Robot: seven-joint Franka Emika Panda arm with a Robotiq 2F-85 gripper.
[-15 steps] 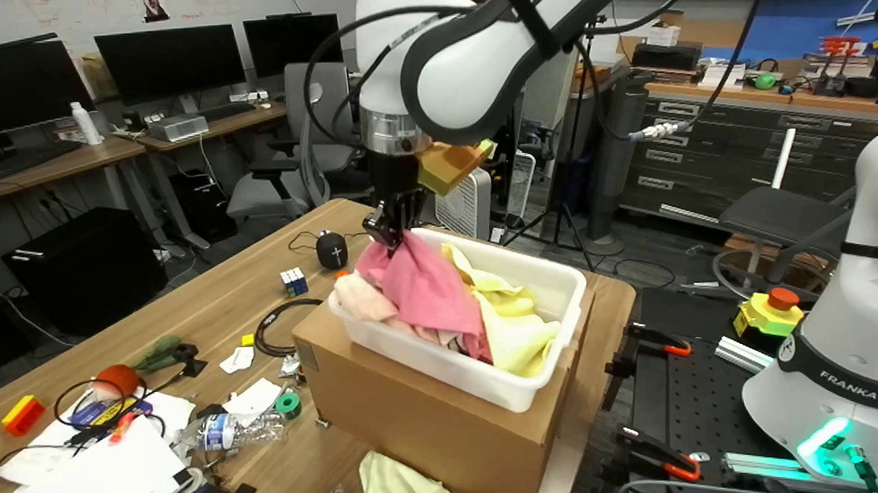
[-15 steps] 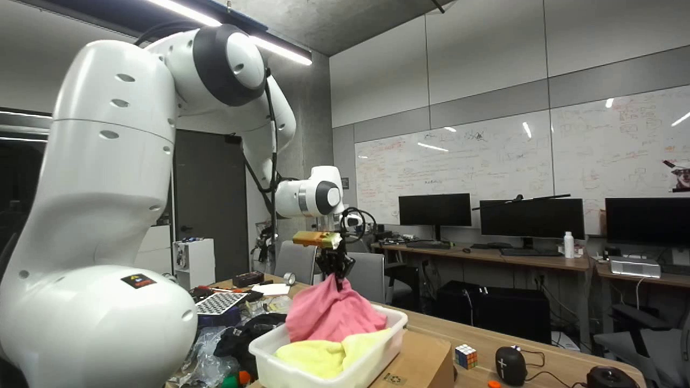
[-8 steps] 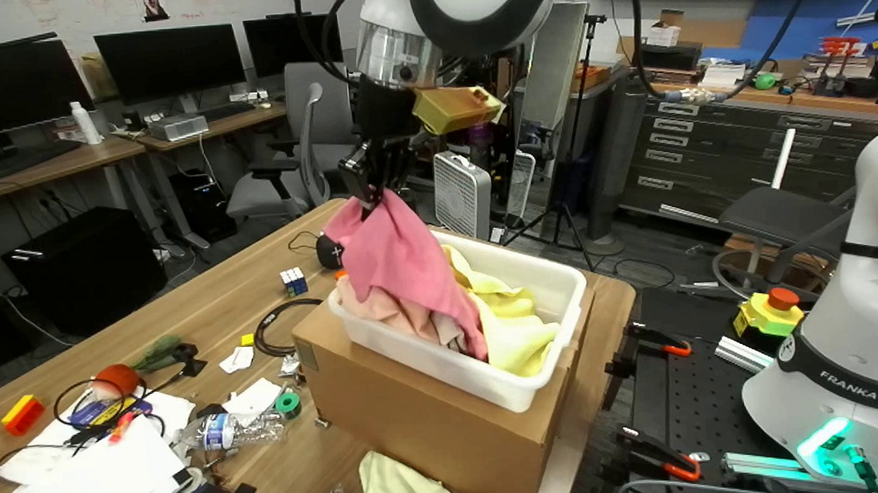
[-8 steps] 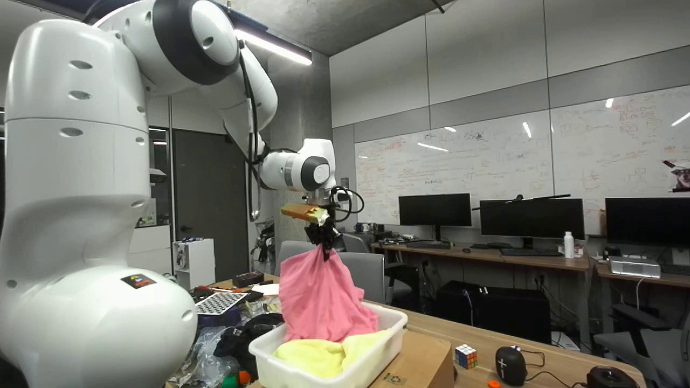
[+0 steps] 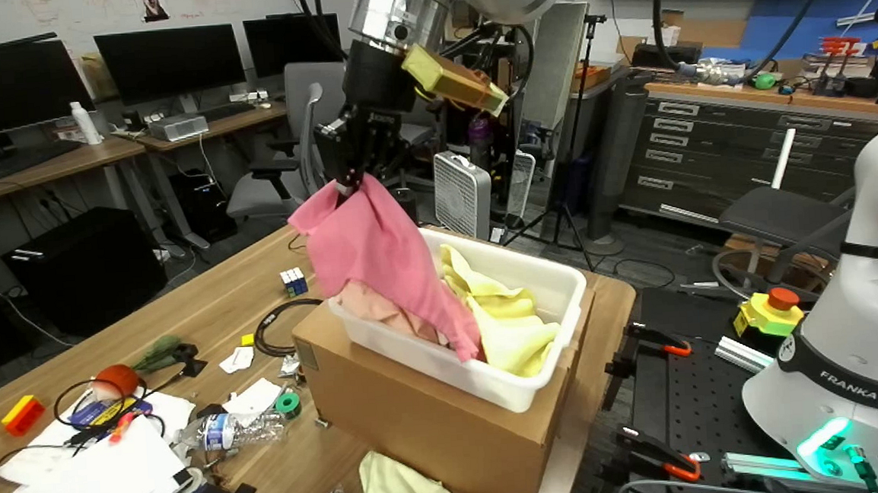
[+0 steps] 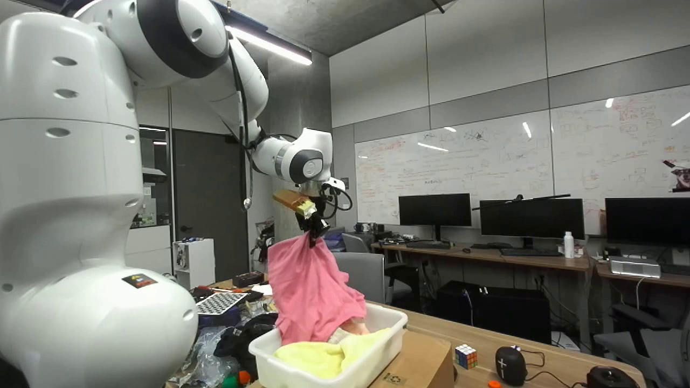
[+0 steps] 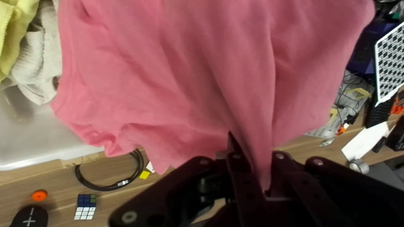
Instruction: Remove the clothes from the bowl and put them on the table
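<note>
In an exterior view, end effector (image 5: 350, 185) pinches pink cloth (image 5: 378, 242), lower end inside bowl (image 5: 431, 360) by near long rim; likely lifting-out step, next needing full clearance, then lowering onto worktop (image 5: 214, 306). In an exterior view, cloth hangs higher than earlier, baring beige cloth (image 6: 338, 336). Wrist view: jaws closed on a fold.

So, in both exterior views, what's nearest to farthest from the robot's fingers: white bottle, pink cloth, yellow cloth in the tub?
1. Pink cloth: held in the fingers.
2. Yellow cloth: below, in the tub.
3. White bottle: on a far desk.
</note>
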